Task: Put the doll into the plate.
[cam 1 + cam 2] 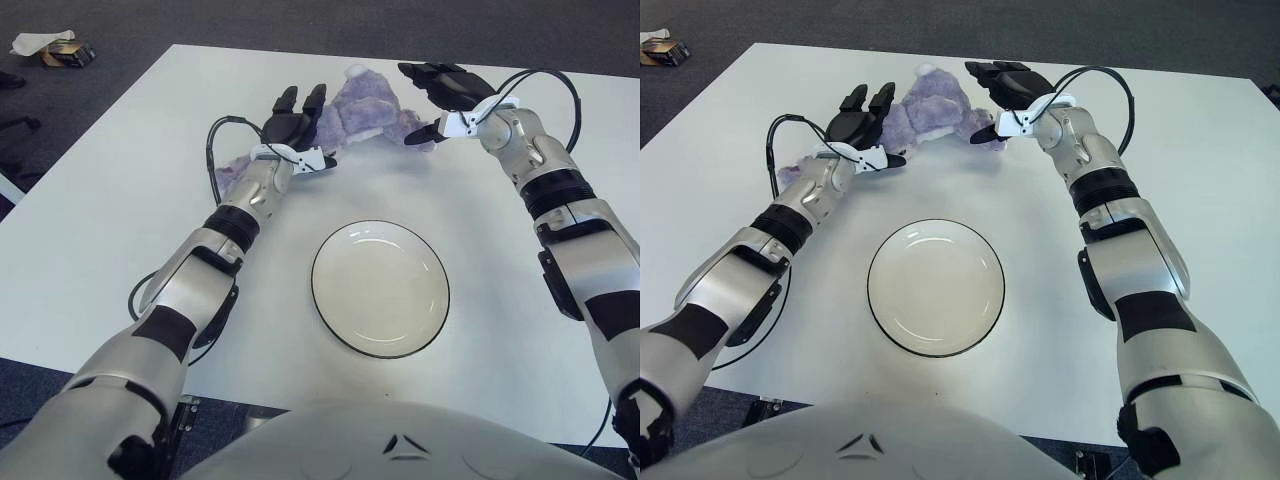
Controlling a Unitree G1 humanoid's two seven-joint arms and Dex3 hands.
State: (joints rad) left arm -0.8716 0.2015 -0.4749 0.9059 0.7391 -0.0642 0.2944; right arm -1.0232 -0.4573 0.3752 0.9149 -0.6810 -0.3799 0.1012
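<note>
white table point(120, 210) — dark carpet point(250, 25) | doll point(362, 108), plate point(380, 288) apart

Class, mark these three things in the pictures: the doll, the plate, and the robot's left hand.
doll point(362, 108), left eye view, on its purple plush body.
plate point(326, 300), left eye view, on the left part of its rim.
left hand point(856, 127), right eye view, on the black palm behind its spread fingers.

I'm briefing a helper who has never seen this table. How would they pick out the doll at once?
Start at the white table and find the round white plate with a dark rim near its middle. Look past the plate to the far side, between the left hand and the right hand, both open. The doll is the only soft, fuzzy, pale purple thing there.
</note>
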